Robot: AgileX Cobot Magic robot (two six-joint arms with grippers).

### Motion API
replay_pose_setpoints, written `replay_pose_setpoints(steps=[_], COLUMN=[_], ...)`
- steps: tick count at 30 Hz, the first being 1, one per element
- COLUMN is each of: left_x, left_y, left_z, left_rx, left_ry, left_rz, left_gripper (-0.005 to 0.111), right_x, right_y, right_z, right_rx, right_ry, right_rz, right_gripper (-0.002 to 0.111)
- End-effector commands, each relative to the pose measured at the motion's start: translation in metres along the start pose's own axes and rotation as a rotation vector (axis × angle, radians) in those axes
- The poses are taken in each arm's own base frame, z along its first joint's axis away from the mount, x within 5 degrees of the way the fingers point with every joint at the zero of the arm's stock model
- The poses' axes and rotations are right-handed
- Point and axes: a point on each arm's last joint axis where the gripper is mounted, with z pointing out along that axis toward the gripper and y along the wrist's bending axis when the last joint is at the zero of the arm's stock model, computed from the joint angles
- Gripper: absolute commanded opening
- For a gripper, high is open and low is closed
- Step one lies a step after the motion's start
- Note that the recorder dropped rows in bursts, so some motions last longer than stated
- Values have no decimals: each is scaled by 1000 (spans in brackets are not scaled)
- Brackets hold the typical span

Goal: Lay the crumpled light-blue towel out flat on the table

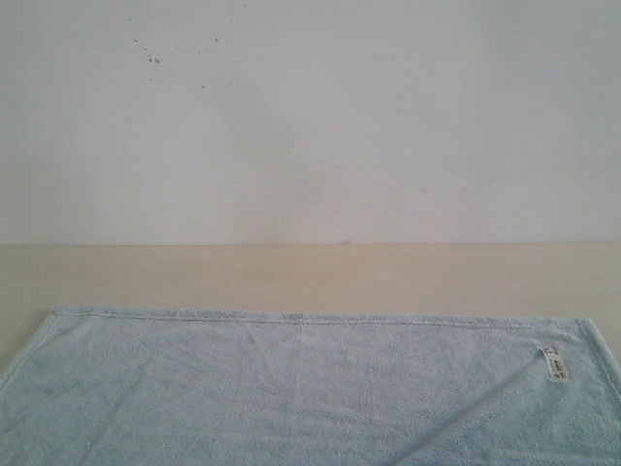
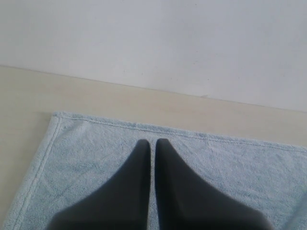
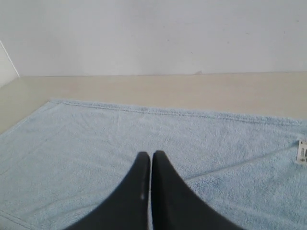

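The left gripper (image 2: 152,142) hangs over the towel (image 1: 291,388), jaws pressed together with only a hairline slit between them and nothing clamped. The right gripper (image 3: 151,153) matches it, jaws together and empty; whether either tip touches the cloth cannot be told. The light-blue towel lies spread flat across the near part of the worktop (image 1: 291,277), a white label (image 1: 554,362) near its far right corner. Its far hem (image 1: 310,316) runs parallel to the worktop's far edge, a bare strip between them. Beyond stands a white wall (image 1: 388,146).
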Motion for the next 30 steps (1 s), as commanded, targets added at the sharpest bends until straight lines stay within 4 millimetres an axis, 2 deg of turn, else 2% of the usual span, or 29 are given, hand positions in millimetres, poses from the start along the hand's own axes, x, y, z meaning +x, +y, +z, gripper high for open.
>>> replay_pose_setpoints(steps=[1,5,10,14,20,30], left_x=[1,1,1,1,1,1], left_y=[-1,-1,-1,-1,-1,-1], left_z=[-1,-1,-1,-1,-1,-1], left_rx=[13,13,13,13,13,13], left_ry=[-1,-1,-1,-1,-1,-1], left_rz=[-4,-4,-4,-4,-4,-4], left_gripper=[4,4,4,4,4,4], right_x=[-1,-2,13,10,8,8], right_y=[0,0,-3,-3,-12,-13], right_z=[-9,-11,-8,-14,-15,-16], right_rx=[-13,-15,-9,-7,146,160], right_ry=[-84,-112,-73,-140,-171,-175], right_rz=[-124,-178,-176,-176,-91,-65], right_gripper=[1,1,1,1,1,1])
